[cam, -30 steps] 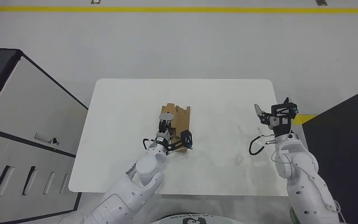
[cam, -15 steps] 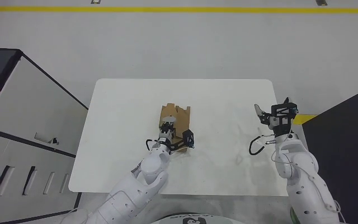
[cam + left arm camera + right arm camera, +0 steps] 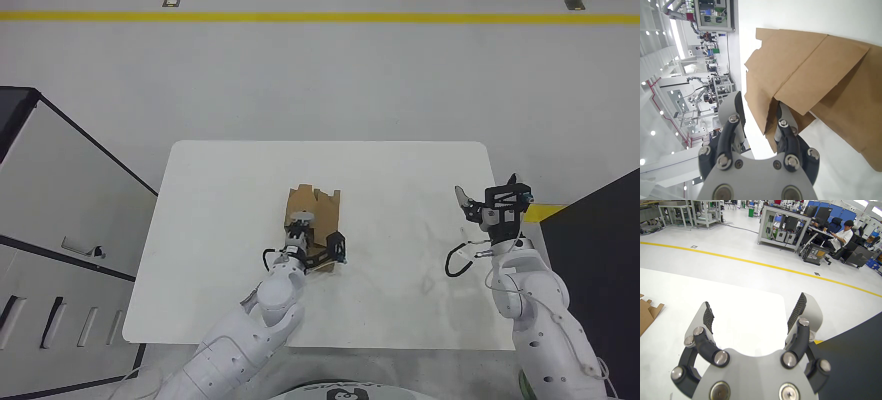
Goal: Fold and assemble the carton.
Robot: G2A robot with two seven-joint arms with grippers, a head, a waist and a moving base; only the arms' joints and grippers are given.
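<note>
A flattened brown carton (image 3: 315, 212) lies near the middle of the white table (image 3: 400, 180). My left gripper (image 3: 299, 237) is at the carton's near edge. In the left wrist view the left gripper (image 3: 759, 99) is open. One finger (image 3: 782, 113) is tucked inside the carton (image 3: 806, 68) under a raised panel, and the other finger (image 3: 738, 108) stands outside the carton's side wall. My right gripper (image 3: 478, 202) hovers open over the table's right edge, well away from the carton. In the right wrist view nothing is between the right gripper's (image 3: 754, 300) fingers, and a corner of the carton (image 3: 647, 313) lies far off.
A dark-topped cabinet (image 3: 40, 200) stands left of the table. A dark surface (image 3: 600, 230) borders the table's right side, close to the right arm. Bare table lies between the carton and the right gripper.
The left arm has shifted slightly at the carton's near edge. The carton and the right arm have stayed put.
</note>
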